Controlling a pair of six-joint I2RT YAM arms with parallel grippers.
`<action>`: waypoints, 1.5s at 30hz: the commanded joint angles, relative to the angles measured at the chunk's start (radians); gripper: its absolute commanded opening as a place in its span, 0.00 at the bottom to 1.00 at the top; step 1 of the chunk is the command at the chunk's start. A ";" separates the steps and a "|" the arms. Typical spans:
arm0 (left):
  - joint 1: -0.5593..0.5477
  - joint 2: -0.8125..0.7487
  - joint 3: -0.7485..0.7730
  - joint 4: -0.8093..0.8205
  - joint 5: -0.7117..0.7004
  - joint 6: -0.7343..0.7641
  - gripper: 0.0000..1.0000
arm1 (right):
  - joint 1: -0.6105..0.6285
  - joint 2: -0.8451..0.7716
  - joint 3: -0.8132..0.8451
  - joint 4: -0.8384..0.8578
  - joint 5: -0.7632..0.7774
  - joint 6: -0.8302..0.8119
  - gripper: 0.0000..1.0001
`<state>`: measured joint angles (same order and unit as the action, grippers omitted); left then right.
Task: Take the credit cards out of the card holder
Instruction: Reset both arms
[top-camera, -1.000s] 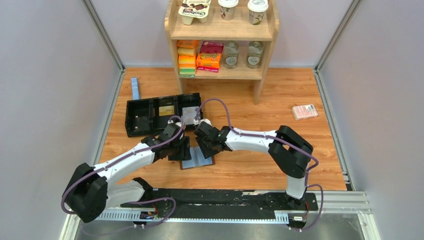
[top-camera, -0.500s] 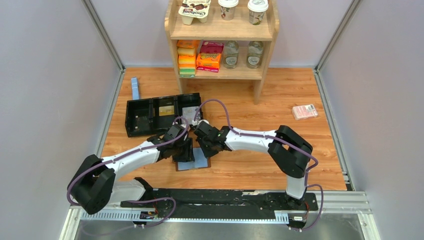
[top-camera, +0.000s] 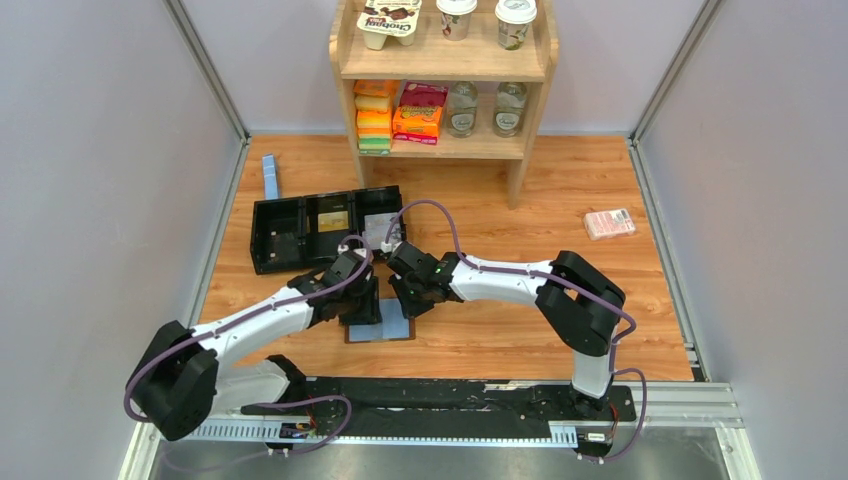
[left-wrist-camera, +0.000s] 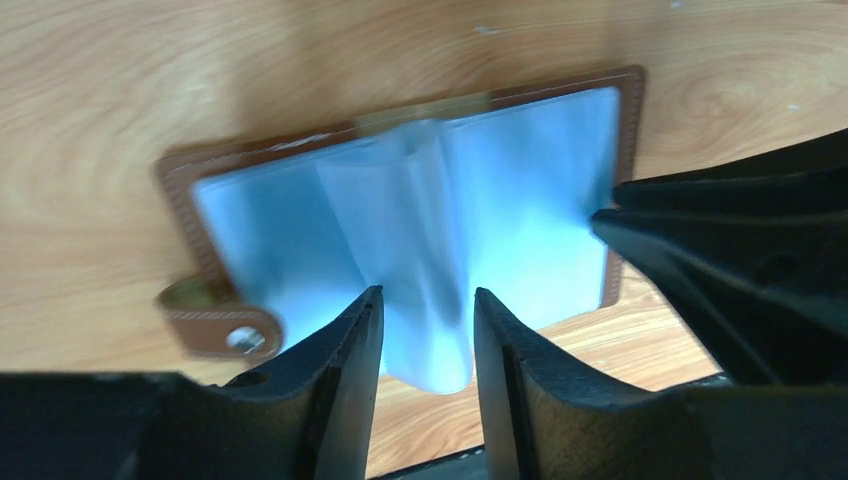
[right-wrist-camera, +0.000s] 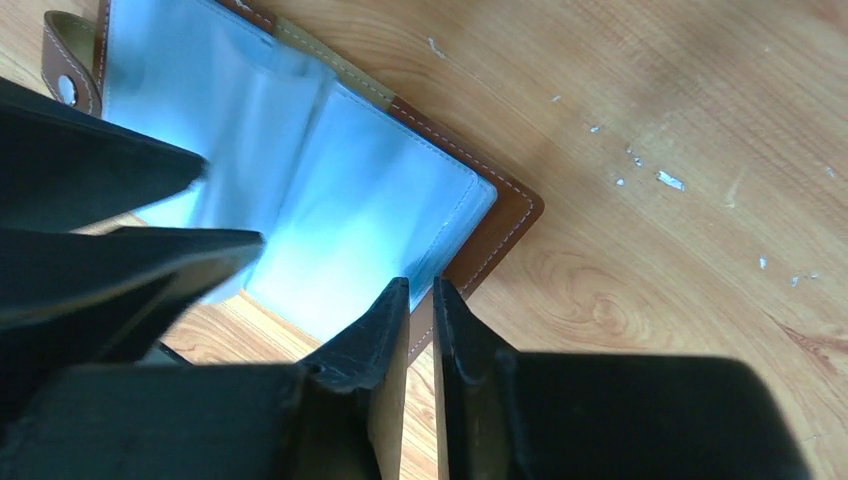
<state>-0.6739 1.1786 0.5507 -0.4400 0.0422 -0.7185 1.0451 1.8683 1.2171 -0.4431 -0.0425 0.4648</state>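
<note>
The card holder (top-camera: 392, 327) lies open on the wooden table, brown edging around pale blue plastic sleeves. It shows in the left wrist view (left-wrist-camera: 260, 210) and the right wrist view (right-wrist-camera: 380, 200). My left gripper (top-camera: 362, 305) is open over its left half, and a raised blue sleeve (left-wrist-camera: 425, 250) stands between the jaws. My right gripper (top-camera: 408, 297) is shut to a thin slit, with its tips (right-wrist-camera: 420, 285) at the holder's brown right edge (right-wrist-camera: 505, 225). No credit card shows in the sleeves. A pale grey flat piece (top-camera: 380, 230) lies in the tray's right compartment.
A long black compartmented tray (top-camera: 270, 240) sits just behind the holder. A wooden shelf unit (top-camera: 445, 60) with packets, bottles and cups stands at the back. A pink-red packet (top-camera: 609, 223) lies far right and a narrow blue strip (top-camera: 269, 176) far left.
The card holder has slid left and toward the near edge, turning slightly. The right gripper moved a little with it.
</note>
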 joint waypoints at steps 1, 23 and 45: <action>-0.004 -0.073 0.058 -0.166 -0.168 0.007 0.49 | 0.004 0.006 0.012 0.015 0.030 0.011 0.19; -0.004 0.067 0.029 -0.180 -0.234 -0.058 0.28 | -0.011 -0.034 0.021 0.015 0.000 0.023 0.42; -0.004 0.087 -0.005 -0.051 -0.116 -0.131 0.24 | -0.003 -0.058 0.048 -0.006 0.138 0.018 0.51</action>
<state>-0.6739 1.2320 0.5835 -0.5629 -0.1383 -0.8097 1.0336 1.8305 1.2209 -0.4652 0.0639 0.4820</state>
